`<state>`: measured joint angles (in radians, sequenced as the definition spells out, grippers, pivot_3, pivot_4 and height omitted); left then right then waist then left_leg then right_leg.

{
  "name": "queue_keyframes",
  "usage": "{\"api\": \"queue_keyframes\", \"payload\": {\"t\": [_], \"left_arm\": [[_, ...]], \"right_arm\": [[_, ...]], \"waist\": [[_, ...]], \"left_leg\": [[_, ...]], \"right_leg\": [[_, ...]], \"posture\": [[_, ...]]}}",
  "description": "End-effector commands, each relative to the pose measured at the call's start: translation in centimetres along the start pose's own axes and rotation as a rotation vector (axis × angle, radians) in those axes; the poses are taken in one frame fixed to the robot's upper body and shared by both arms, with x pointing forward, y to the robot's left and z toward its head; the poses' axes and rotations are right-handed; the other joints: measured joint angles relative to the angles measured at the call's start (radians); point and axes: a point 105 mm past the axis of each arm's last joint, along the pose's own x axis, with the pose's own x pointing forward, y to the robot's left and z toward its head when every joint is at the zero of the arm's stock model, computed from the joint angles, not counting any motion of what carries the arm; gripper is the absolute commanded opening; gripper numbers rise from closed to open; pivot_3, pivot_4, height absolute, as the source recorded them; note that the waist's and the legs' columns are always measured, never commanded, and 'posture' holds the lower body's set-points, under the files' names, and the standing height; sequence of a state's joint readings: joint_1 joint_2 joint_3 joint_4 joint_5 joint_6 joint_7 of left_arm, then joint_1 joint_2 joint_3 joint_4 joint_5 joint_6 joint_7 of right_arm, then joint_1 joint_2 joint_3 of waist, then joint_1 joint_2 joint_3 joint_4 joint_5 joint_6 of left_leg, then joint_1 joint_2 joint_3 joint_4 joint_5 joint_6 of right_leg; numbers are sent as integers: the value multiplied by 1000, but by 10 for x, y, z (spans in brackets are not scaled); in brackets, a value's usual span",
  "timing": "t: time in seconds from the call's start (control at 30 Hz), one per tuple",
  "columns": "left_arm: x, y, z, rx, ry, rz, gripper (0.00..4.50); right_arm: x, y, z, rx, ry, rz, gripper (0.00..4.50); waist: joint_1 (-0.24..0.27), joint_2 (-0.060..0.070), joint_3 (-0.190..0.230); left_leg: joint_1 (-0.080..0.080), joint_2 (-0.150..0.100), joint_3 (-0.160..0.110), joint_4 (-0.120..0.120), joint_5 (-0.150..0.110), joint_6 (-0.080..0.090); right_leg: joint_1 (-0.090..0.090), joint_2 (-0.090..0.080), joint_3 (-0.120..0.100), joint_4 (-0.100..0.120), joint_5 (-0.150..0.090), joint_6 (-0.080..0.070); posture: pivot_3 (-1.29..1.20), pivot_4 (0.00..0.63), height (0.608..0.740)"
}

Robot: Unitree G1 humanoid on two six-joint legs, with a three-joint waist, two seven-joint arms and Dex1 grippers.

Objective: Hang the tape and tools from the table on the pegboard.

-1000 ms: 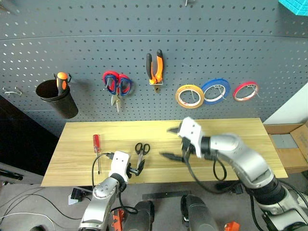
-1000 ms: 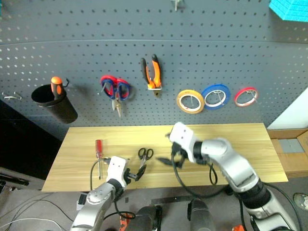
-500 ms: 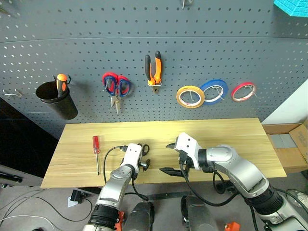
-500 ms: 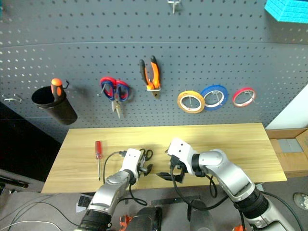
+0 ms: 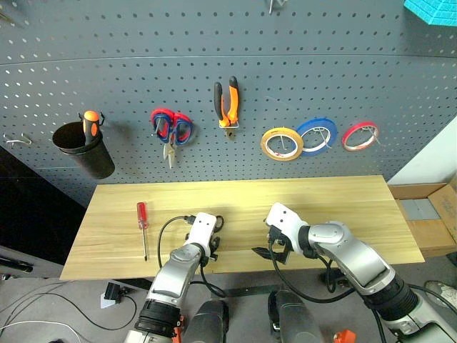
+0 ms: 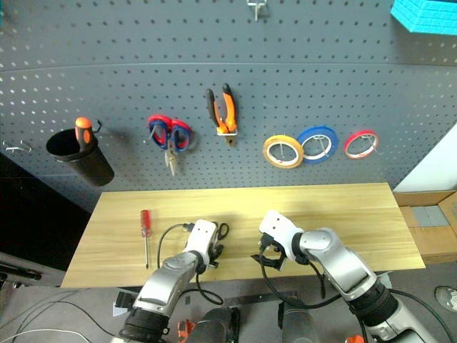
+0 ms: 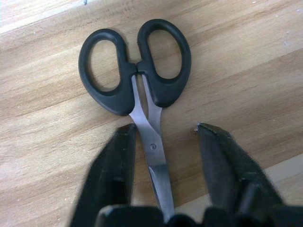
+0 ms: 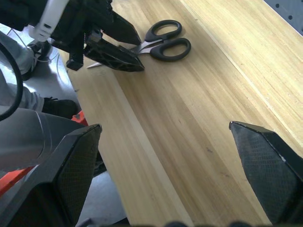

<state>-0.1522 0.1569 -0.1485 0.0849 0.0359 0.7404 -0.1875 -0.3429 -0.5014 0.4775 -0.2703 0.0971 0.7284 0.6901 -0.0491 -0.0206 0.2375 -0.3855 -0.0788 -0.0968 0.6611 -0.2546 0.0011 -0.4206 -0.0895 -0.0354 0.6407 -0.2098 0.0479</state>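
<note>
tabletop scissors (image 7: 142,90) between left gripper (image 7: 163,135) fingers

No lettering, label, brand or number can be read anywhere — not on tools, tapes or board.

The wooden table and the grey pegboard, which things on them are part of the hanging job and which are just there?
Job:
- small black-handled steel scissors, on the light wooden table
- slim red-handled screwdriver, on the table
- tan-yellow tape ring and orange-and-black-handled pliers, already on the dark grey pegboard

Just there:
- blue tape ring
- red tape ring
- red-and-blue-handled scissors
- black cup
</note>
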Motion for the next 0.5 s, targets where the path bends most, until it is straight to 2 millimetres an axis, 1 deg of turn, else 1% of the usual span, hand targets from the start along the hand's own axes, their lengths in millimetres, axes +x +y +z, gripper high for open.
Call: {"api": "queue_keyframes", "payload": {"t": [0.03,0.07,0.1,0.13,0.23,0.3,0.33,0.4,0.43,0.5], "left_arm": [[0,11,-28,0,97,46,833],[-3,15,-19,18,45,54,445],[-6,18,-12,39,4,60,166],[-9,21,-8,56,-27,65,102],[-26,28,17,80,-227,73,102],[-37,33,24,101,-293,79,102],[-49,36,36,116,-398,88,102],[-73,40,55,120,-576,100,102],[-84,42,63,129,-653,111,102],[-100,46,72,133,-727,134,102]], "right_arm": [[-2,-1,13,-40,-49,-1,4500],[-3,-2,18,-50,-67,2,4500],[-3,-4,23,-61,-90,4,4500],[-3,-6,28,-68,-116,0,4500],[-4,-8,48,-59,-244,24,4500],[-7,-5,61,-61,-323,63,4500],[-10,-4,73,-57,-383,88,4500],[-15,-3,90,-57,-460,127,4500],[-17,-3,96,-64,-481,140,4500],[-18,-3,103,-88,-500,156,4500]], "waist": [[0,0,0],[0,0,0],[-1,0,0],[-3,0,0],[-2,0,0],[9,0,0],[18,0,0],[25,0,0],[29,0,0],[42,0,0]], "left_leg": [[0,0,0,0,0,0],[0,0,0,0,0,0],[0,0,0,0,0,0],[0,0,0,0,0,0],[0,2,0,-1,-1,-2],[-3,2,-2,-2,-1,-2],[-5,2,-3,-1,-1,-2],[-9,2,-5,0,-1,-3],[-11,1,-5,0,-1,-3],[-14,1,-6,0,-1,-3]], "right_leg": [[0,0,0,0,0,0],[0,0,0,0,0,0],[0,0,0,0,0,0],[0,0,0,0,0,0],[-1,1,0,0,0,0],[-3,2,0,-1,-1,-1],[-4,1,0,-1,-1,-1],[-7,1,0,-3,0,-1],[-8,1,0,-3,0,-1],[-9,1,-2,-7,4,-7]], "posture": [[-119,234,740],[-114,231,740],[-108,229,740],[-101,226,740],[-72,212,740],[-51,204,740],[-33,197,740],[-11,188,740],[-5,187,740],[11,182,740]]}}
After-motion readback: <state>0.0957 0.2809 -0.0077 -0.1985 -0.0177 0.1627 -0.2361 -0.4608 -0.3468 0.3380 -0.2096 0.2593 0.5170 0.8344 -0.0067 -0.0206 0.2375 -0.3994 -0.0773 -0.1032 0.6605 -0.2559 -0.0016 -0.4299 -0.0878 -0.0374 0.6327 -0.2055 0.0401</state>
